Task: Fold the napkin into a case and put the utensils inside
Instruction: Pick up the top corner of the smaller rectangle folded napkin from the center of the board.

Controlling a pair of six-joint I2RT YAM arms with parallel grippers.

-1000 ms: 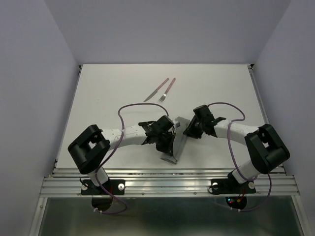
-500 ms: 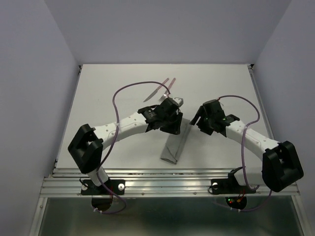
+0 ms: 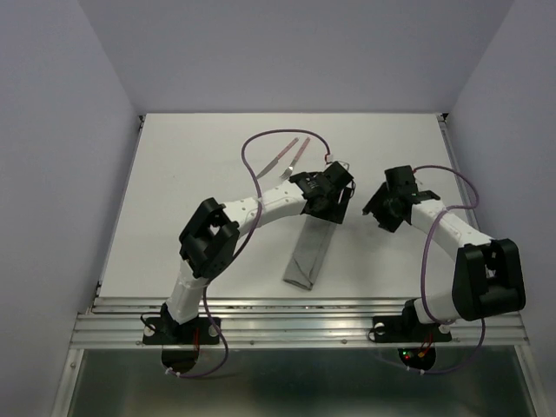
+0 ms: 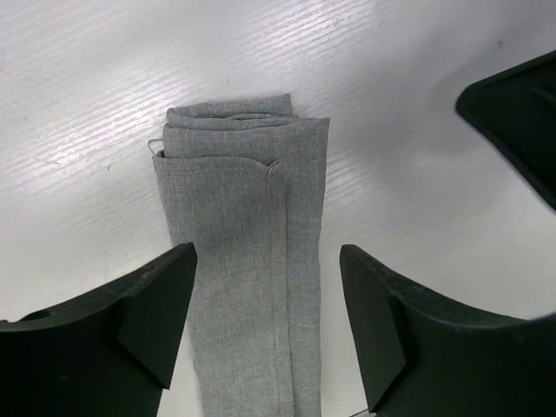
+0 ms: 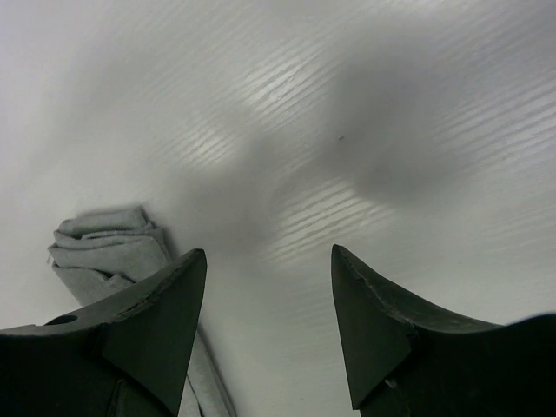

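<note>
On the table (image 3: 174,191) the case (image 3: 311,252) lay folded, a narrow strip near the front edge. The left gripper (image 4: 266,256) hung wide open over its far end. The right gripper (image 5: 268,252) stood open beside that end. Both were empty. Folding looked done. Next came a reach down to the case's far end.

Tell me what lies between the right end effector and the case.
Bare table, per the top view, separates the right end effector from the case.
</note>
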